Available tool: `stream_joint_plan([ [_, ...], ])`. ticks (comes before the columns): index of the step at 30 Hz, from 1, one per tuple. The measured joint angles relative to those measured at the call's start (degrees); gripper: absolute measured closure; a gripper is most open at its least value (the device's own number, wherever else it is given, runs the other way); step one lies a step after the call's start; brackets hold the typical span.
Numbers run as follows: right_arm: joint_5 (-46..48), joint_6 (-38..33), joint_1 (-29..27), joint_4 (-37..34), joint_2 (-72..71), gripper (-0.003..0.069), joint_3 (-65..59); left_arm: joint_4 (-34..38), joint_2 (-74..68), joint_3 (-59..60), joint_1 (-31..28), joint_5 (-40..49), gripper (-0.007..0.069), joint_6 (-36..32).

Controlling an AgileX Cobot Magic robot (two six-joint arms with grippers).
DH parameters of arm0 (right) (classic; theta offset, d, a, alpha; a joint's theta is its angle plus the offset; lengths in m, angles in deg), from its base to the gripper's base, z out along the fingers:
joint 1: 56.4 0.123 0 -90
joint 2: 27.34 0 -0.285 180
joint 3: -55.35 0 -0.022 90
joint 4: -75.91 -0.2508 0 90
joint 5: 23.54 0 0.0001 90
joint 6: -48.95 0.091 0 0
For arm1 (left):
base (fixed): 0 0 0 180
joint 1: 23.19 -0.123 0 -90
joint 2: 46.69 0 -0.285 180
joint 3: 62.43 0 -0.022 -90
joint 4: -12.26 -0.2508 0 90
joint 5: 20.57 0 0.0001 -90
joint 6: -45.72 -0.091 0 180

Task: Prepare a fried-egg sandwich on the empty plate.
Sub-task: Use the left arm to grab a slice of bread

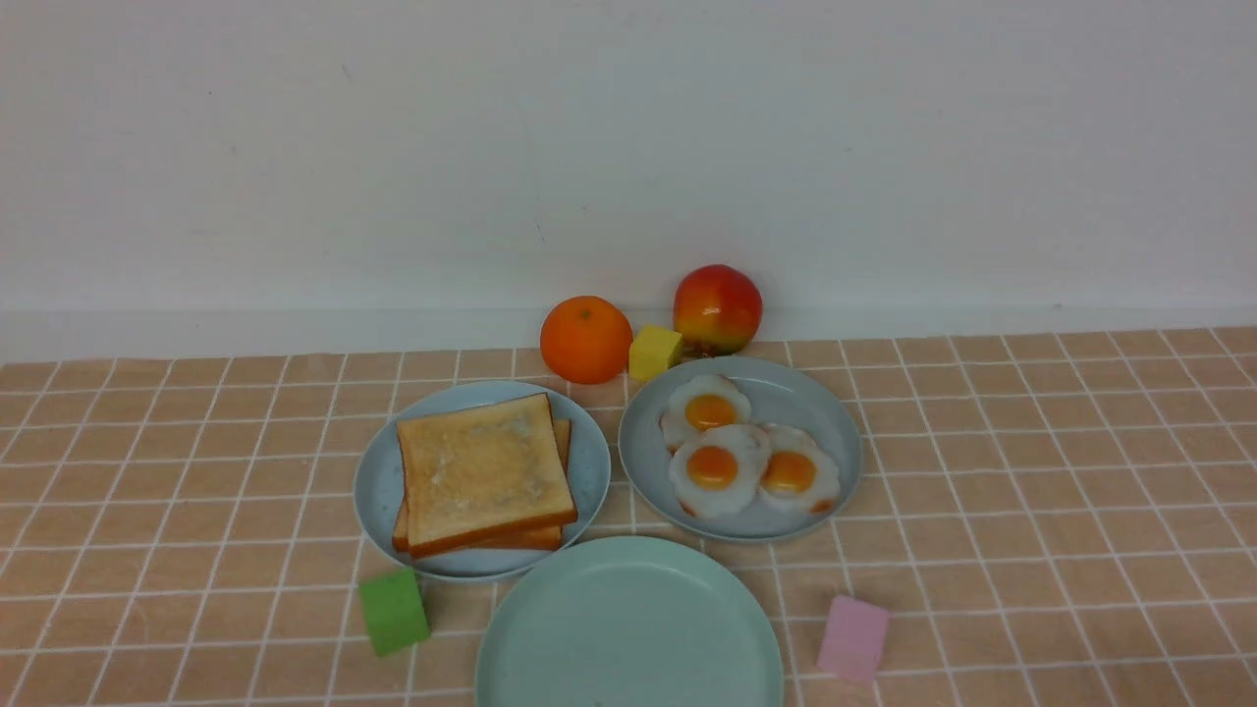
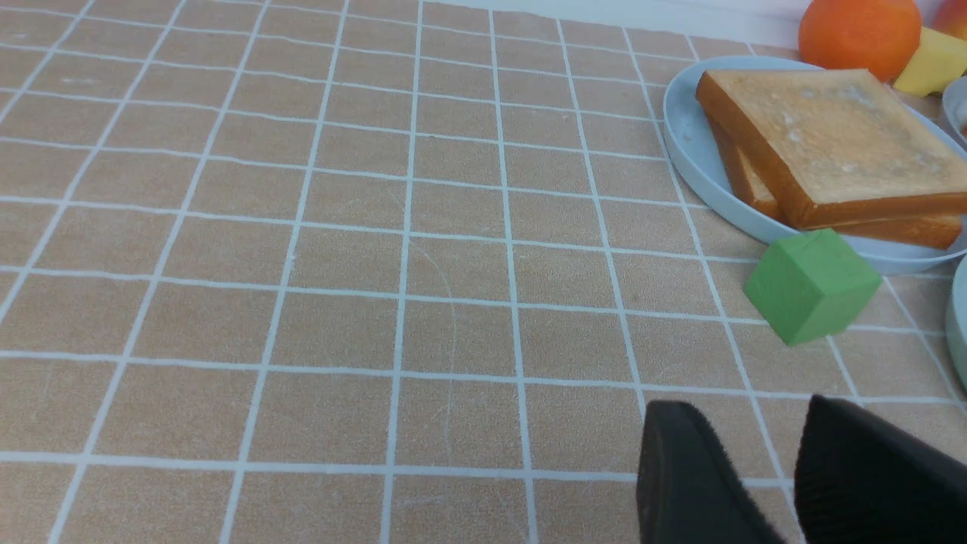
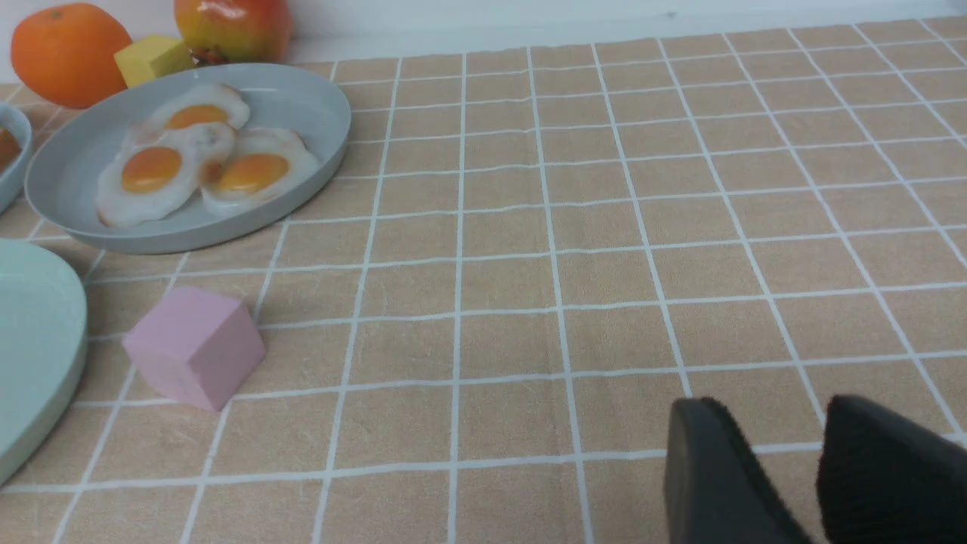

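Observation:
Two stacked golden-brown toast slices (image 1: 483, 471) lie on a light blue plate (image 1: 378, 481) at centre left. Three fried eggs (image 1: 712, 466) lie on a grey-blue plate (image 1: 835, 432) to the right of it. The empty mint-green plate (image 1: 628, 628) sits at the near centre edge. Neither gripper shows in the front view. My left gripper (image 2: 744, 412) hovers low over bare cloth, its jaws a little apart and empty, with the toast (image 2: 831, 136) well beyond it. My right gripper (image 3: 767, 408) is also slightly open and empty, far from the eggs (image 3: 189, 159) and the mint plate (image 3: 30, 340).
A green cube (image 1: 394, 611) lies left of the mint plate and a pink cube (image 1: 853, 637) right of it. An orange (image 1: 585, 339), a yellow cube (image 1: 654, 352) and an apple (image 1: 717, 308) stand by the back wall. A tiled orange cloth covers the table.

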Motion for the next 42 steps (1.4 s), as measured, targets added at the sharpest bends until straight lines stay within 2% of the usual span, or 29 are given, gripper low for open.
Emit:
stream_joint_plan([
  [35, -0.6, 0.0, 0.0, 0.0, 0.0, 0.0419, 0.0, -0.3, 0.0, 0.0, 0.0, -0.4, 0.0386, 0.0],
  [42, -12.2, 0.0, 0.0, 0.3, 0.0, 0.0419, -0.7, -0.1, 0.0, 0.0, 0.0, -9.6, 0.0386, 0.0],
])
